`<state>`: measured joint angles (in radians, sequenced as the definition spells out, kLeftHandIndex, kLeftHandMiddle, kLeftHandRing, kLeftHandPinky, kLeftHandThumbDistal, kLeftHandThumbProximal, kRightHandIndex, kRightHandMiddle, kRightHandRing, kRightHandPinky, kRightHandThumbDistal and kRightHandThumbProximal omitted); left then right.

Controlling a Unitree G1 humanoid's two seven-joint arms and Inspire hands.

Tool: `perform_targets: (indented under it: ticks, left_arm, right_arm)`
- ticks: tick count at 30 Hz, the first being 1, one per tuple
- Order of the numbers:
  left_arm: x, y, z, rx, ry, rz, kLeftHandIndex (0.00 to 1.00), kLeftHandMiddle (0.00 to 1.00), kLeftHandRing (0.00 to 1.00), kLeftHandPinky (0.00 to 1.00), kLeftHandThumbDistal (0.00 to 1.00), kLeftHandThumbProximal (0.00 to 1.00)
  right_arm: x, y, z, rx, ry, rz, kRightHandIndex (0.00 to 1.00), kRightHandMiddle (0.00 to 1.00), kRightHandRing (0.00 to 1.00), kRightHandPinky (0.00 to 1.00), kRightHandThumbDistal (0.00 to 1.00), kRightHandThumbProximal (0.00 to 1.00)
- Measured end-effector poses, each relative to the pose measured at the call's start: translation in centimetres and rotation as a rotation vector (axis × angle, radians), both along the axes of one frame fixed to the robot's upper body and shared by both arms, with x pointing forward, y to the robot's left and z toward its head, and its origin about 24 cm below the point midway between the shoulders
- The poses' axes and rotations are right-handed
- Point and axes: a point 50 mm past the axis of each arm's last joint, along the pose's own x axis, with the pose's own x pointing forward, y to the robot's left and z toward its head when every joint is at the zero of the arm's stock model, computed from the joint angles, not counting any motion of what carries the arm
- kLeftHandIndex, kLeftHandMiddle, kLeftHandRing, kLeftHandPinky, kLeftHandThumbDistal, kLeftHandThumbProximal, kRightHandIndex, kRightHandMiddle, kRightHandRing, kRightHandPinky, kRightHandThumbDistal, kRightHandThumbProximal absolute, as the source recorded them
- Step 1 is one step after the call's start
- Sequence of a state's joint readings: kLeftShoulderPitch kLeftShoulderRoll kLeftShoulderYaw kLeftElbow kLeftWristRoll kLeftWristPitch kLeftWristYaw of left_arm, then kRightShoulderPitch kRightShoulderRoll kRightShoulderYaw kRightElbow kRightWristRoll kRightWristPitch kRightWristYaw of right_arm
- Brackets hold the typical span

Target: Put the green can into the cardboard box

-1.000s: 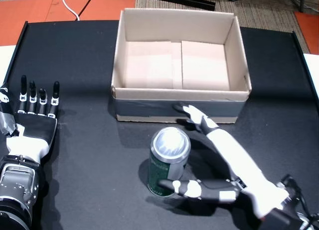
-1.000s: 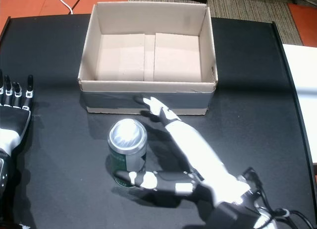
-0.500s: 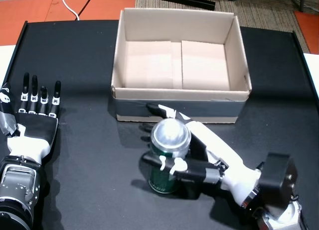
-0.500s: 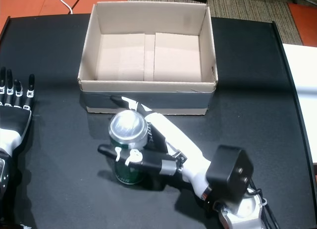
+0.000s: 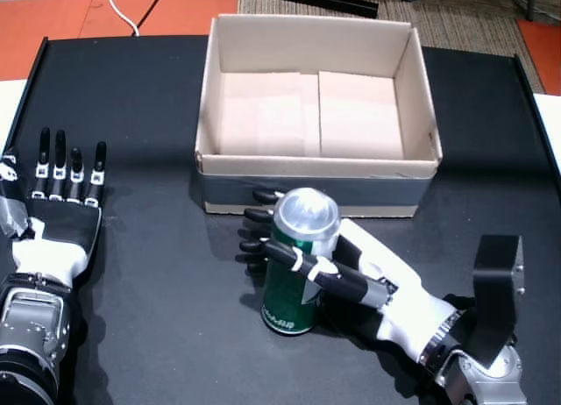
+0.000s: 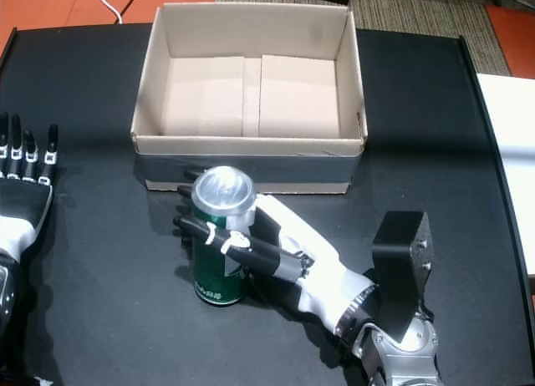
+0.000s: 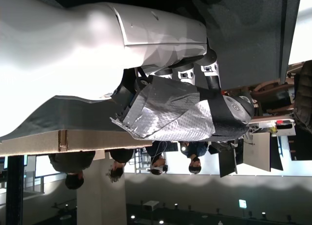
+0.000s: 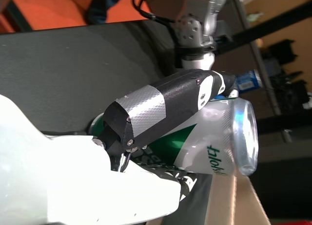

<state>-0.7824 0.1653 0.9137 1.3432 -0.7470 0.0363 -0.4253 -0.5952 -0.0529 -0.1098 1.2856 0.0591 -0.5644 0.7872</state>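
The green can (image 5: 294, 265) (image 6: 219, 240) with a silver top stands tilted just in front of the cardboard box (image 5: 210, 133) (image 6: 355, 93) in both head views. My right hand (image 5: 351, 278) (image 6: 276, 252) is around the can, thumb across its front and fingers behind it. The right wrist view shows the thumb (image 8: 165, 103) over the can (image 8: 209, 137). My left hand (image 5: 61, 190) (image 6: 21, 177) lies flat and open at the table's left edge, far from the can. The box is open-topped with nothing in it.
The black table (image 5: 131, 98) runs around the box. Orange floor and a white cable (image 5: 127, 15) lie beyond its far edge. The left wrist view shows several people (image 7: 156, 161) in the room behind.
My right hand reached around the can, and the can now leans toward the box. The left hand stayed in place.
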Motion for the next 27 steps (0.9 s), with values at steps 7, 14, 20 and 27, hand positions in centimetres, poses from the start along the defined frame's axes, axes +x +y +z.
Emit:
perform_targets:
  ticks: [7,14,20,27]
  left_arm:
    - [0.0,0.0,0.0,0.0,0.004,0.001,0.59,0.32,0.45,0.62,0.57,0.7]
    - [0.2,-0.1,0.2,0.002,0.011,0.01,0.59,0.33,0.45,0.63,0.57,0.78]
    - [0.3,0.0,0.3,0.004,0.012,0.016,0.58,0.31,0.43,0.62,0.58,0.75]
    - [0.3,0.0,0.3,0.003,0.011,0.018,0.6,0.34,0.47,0.63,0.56,0.78]
  right_arm:
    - [0.6,-0.3,0.6,-0.09,-0.025,0.071,0.52,0.51,0.5,0.54,1.0,0.28]
    - [0.9,-0.5,0.9,-0.152,-0.086,0.007,0.12,0.13,0.15,0.25,0.45,0.0]
    - [1.1,-1.0,1.1,-0.178,-0.118,-0.04,0.08,0.1,0.14,0.24,0.46,0.05]
    - [1.0,-1.4,1.1,-0.144,-0.112,-0.067,0.07,0.1,0.14,0.25,0.4,0.0]
